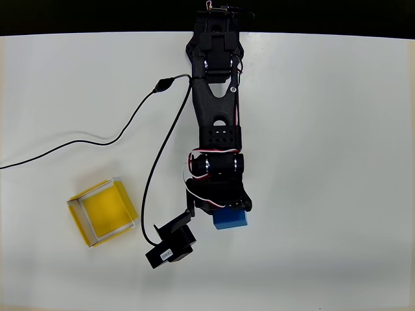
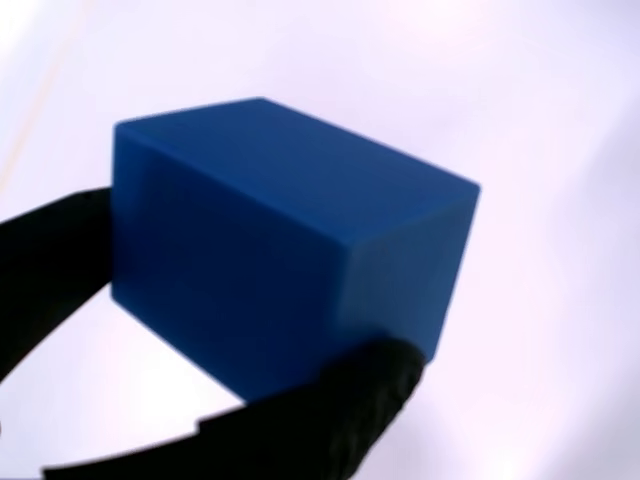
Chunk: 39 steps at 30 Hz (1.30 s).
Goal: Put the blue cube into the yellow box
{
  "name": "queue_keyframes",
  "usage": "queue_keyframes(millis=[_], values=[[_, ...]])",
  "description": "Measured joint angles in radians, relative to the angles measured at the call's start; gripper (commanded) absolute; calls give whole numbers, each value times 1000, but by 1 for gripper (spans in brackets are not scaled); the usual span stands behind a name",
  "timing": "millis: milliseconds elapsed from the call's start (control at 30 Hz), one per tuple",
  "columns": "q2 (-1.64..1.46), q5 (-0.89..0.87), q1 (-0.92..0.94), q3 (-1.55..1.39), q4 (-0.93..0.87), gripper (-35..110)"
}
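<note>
The black claw [image 1: 224, 210] is pinching the small matte bright-blue cube [image 1: 230, 218]; the shallow open yellow box [image 1: 104, 212] is lying well left on the white desk [image 1: 324, 162].

No readable text, brand, number or sign is showing anywhere. A small pale label is sitting on the black camera module [image 1: 170, 249] just right of the yellow box [image 1: 102, 211] in the overhead view, but it is appearing too small to read. The blue cube [image 2: 280, 245] is showing only plain faces.
</note>
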<state>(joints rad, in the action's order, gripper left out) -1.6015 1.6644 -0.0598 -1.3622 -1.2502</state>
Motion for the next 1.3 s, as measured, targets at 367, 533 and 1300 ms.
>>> queue_keyframes(millis=[367,533,1300], values=[[-163,181,403,-210,186,27],[-163,193,561,-213,276,27],[296,193,712,141,531,27]])
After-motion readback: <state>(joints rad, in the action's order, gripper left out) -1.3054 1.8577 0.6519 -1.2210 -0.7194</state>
